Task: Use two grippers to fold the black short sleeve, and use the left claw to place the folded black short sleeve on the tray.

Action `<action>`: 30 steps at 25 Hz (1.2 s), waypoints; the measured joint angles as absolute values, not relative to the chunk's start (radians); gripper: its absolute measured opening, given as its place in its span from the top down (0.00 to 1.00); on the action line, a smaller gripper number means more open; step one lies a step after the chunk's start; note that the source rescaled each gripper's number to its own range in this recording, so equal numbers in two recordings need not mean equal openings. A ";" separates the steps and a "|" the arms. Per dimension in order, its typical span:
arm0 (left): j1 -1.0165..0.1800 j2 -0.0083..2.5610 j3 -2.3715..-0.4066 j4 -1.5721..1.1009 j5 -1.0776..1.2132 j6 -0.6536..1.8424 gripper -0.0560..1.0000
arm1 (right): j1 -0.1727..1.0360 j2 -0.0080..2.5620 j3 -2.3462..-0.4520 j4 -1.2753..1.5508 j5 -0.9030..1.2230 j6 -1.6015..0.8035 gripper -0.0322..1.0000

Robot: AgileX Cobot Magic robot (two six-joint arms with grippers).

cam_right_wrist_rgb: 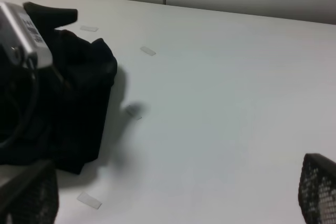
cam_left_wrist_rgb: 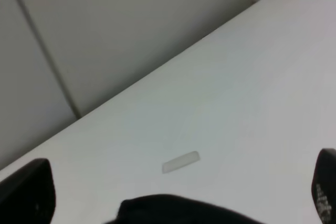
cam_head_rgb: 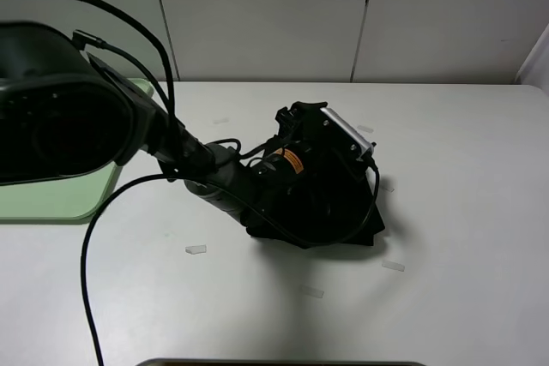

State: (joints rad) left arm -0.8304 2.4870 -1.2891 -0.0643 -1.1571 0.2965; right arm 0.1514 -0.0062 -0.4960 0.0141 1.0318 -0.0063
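Your bulky black left arm (cam_head_rgb: 214,179) stretches in from the left edge of the high view toward the middle, with loose black cables looping off it. Its wrist carries a silver-grey camera block (cam_head_rgb: 347,136) and an orange label (cam_head_rgb: 292,160). The black left claw (cam_left_wrist_rgb: 178,192) has its jaws spread wide, one dark fingertip (cam_left_wrist_rgb: 27,192) at each edge of its wrist view. Your right claw (cam_right_wrist_rgb: 178,192) is wide open too, mesh-textured black fingertips (cam_right_wrist_rgb: 317,184) far apart. You can't see the right arm from the high camera.
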 joint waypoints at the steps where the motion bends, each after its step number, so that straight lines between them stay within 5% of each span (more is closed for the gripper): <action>1: -0.830 2.498 -1.303 -0.064 -1.154 0.297 0.02 | 0.151 -0.006 -0.496 0.014 1.032 -0.006 0.00; 14: -0.830 2.575 -1.358 0.027 -1.169 0.297 0.02 | 0.151 -0.006 -0.496 0.014 1.032 -0.006 0.00; 22: -0.830 2.375 -1.310 -0.111 -1.121 0.297 0.02 | 0.151 -0.006 -0.496 0.014 1.032 -0.006 0.00; 30: -0.752 1.977 -1.111 -0.251 -0.656 0.126 0.02 | 0.151 -0.006 -0.496 0.014 1.032 -0.006 0.00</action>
